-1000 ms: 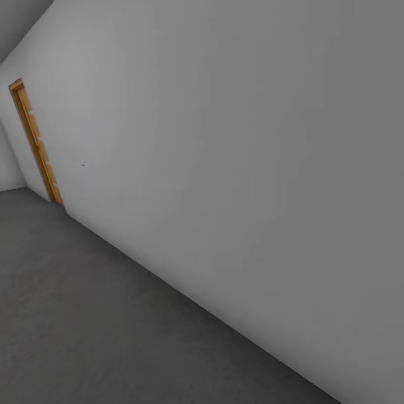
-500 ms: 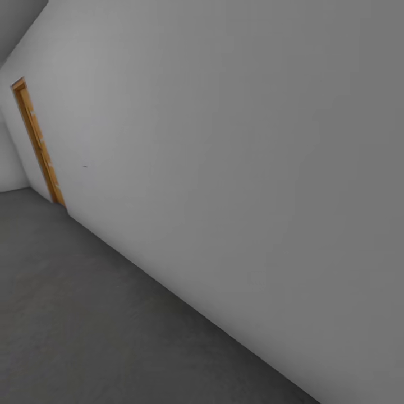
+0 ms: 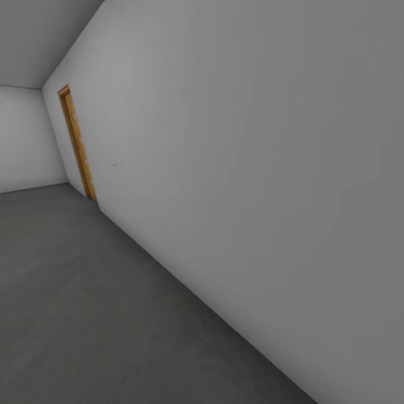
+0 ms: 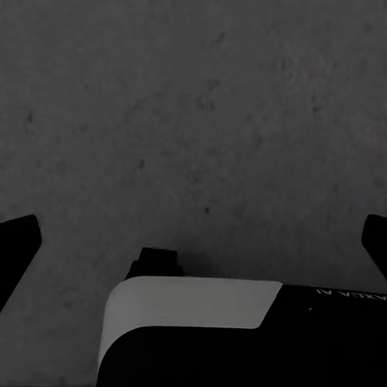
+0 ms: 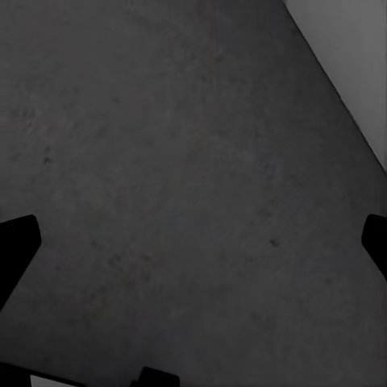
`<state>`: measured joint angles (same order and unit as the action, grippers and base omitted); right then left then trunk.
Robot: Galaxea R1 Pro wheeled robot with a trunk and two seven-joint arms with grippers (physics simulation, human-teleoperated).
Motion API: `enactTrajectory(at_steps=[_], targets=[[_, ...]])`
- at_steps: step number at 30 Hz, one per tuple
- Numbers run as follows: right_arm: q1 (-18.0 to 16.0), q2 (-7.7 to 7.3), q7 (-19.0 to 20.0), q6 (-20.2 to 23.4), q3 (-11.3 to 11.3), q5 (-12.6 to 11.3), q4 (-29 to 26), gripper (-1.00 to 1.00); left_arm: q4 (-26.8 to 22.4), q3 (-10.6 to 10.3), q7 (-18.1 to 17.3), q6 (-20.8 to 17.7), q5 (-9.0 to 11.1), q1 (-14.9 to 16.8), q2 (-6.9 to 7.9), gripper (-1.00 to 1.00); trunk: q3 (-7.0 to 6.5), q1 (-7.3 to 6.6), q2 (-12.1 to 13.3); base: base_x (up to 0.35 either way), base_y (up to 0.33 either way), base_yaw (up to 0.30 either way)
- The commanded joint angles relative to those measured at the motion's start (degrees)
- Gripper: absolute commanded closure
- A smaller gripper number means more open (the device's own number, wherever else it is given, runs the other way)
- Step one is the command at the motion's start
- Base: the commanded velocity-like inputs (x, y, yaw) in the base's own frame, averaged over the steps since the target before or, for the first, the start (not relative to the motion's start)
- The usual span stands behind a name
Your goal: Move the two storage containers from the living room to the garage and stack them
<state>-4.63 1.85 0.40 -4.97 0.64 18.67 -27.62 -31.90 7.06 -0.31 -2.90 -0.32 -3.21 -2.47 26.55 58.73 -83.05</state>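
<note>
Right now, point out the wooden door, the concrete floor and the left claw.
wooden door (image 3: 78, 145), head view, middle of its panel
concrete floor (image 3: 84, 292), head view, bare patch
left claw (image 4: 193, 242), left wrist view, midway between its fingertips

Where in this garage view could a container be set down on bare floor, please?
The concrete floor lies bare from the near edge back to the far wall, bordered on one side by the long side wall. The wooden door stands at the far end; leave its threshold free. Nowhere looks crowded.
</note>
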Motion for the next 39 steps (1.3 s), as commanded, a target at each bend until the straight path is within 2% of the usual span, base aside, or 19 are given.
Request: enactTrajectory(at_steps=[1, 7, 16, 20, 39], targets=[[-0.03, 0.00, 0.04, -0.13, -0.02, 0.32, 0.02, -1.00, -0.17, 0.25, -0.03, -0.30, -0.05, -0.04, 0.03, -1.00, 0.03, 0.00, -0.03, 0.000, 0.000, 0.291], [-0.03, 0.00, -0.02, -0.20, -0.02, 0.46, 0.02, -1.00, -0.10, 0.35, 0.00, -0.19, 0.16, -0.04, 0.94, -1.00, -0.02, 0.00, -0.03, 0.000, 0.000, 0.293], [-0.03, 0.00, -0.21, -0.22, -0.02, 0.49, 0.02, -1.00, -0.02, 0.41, -0.04, -0.18, 0.24, -0.04, 1.06, -1.00, -0.02, 0.00, -0.03, 0.000, 0.000, 0.297], [-0.03, 0.00, -2.62, -1.08, 0.46, 0.57, 0.24, -1.00, -0.01, 0.41, -0.12, -0.13, 0.31, -0.04, 1.09, -1.00, -0.02, 0.00, -0.03, 0.020, 0.000, 0.300], [-0.03, 0.00, -2.67, -1.10, -0.03, 0.66, 0.12, -1.00, -0.37, 0.29, 0.31, 0.07, 0.40, -0.04, 1.14, -1.00, -0.02, 0.00, -0.03, 0.319, 0.000, 0.300]])
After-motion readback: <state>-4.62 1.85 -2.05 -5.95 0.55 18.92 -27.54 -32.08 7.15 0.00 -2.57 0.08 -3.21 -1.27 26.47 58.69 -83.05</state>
